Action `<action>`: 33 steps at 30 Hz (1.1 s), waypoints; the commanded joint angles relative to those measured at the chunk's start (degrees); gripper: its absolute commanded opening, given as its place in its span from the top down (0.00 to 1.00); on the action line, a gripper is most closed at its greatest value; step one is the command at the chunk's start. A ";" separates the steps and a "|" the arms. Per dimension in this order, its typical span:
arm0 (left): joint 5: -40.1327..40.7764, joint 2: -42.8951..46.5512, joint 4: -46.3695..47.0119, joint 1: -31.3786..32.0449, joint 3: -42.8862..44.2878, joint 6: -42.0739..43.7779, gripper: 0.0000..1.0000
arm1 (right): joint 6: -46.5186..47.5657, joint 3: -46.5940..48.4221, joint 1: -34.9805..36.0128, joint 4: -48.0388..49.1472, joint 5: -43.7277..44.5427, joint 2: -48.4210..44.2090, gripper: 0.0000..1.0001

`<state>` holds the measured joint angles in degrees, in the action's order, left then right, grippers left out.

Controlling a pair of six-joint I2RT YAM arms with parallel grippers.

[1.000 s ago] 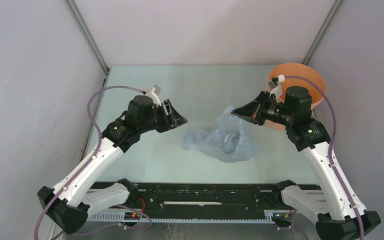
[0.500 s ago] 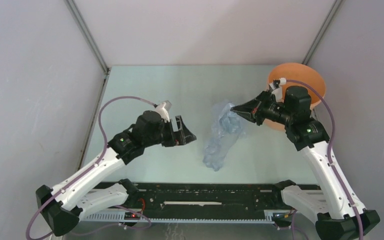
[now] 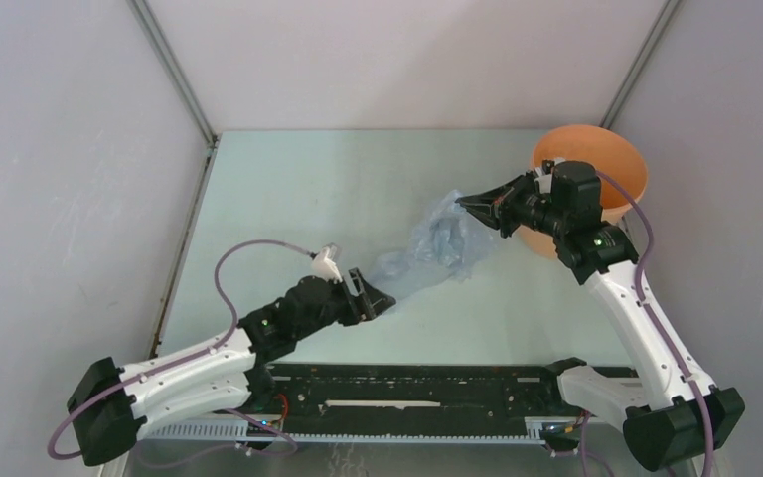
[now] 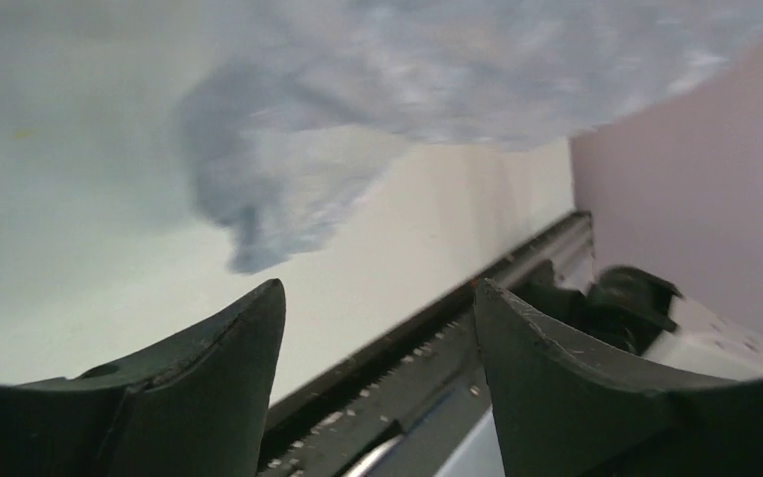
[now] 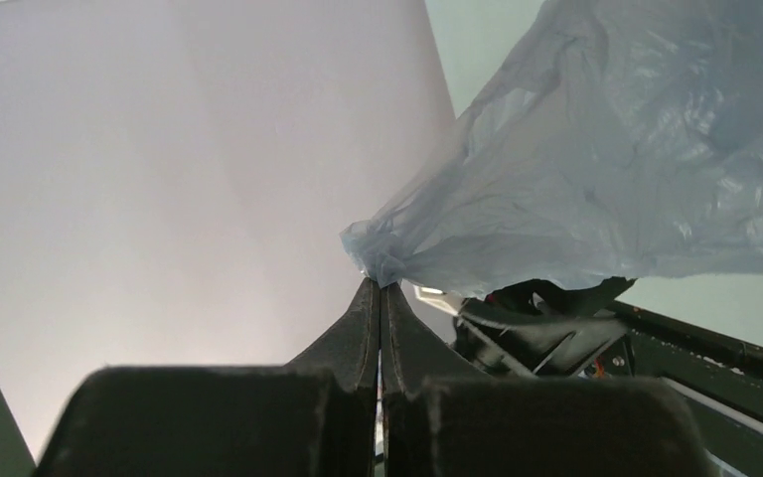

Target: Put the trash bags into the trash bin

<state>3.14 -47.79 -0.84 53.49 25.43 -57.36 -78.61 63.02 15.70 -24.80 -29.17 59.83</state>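
The pale blue-grey trash bag (image 3: 439, 243) hangs wrinkled from my right gripper (image 3: 463, 204), which is shut on its upper corner; its lower end trails down to the left toward the table. In the right wrist view the bag (image 5: 606, 189) spreads away from the pinched tip at my right gripper (image 5: 379, 286). The orange trash bin (image 3: 611, 164) stands at the far right corner, just behind the right wrist. My left gripper (image 3: 382, 298) is open and empty, low near the table's front, beside the bag's lower end. In the left wrist view the bag (image 4: 378, 109) hangs above and ahead of my left gripper (image 4: 378, 298).
Grey walls close in the table on the left, back and right. A black rail (image 3: 407, 383) runs along the near edge between the arm bases. The right wall is close beside the bin.
My left arm has dropped back toward the near edge, gripper open. My right gripper has kept hold of the bag and moved slightly toward the bin; the bag now hangs stretched down to the left.
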 commanded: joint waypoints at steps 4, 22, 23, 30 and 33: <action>11.44 4.12 1.36 -0.56 -5.09 -2.20 0.20 | 0.79 0.16 0.96 1.82 1.15 1.82 1.00; -10.95 -24.68 34.03 -5.07 -6.31 3.30 0.31 | 1.86 0.07 -1.27 3.41 -0.35 2.37 1.00; -10.84 -26.15 34.65 -5.06 -5.53 2.78 0.35 | 2.12 0.06 -1.33 3.24 -0.53 2.42 1.00; -8.03 -27.11 36.68 -7.65 -6.08 -1.25 0.42 | 3.60 -1.41 -1.31 1.97 -1.11 1.23 1.00; -6.66 -26.14 34.72 -9.45 -6.74 -0.87 0.46 | 3.81 -1.67 -1.29 2.08 -1.44 1.00 1.00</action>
<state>-5.06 -75.72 32.51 46.06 18.06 -57.69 -76.25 61.80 14.68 -22.98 -29.58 62.02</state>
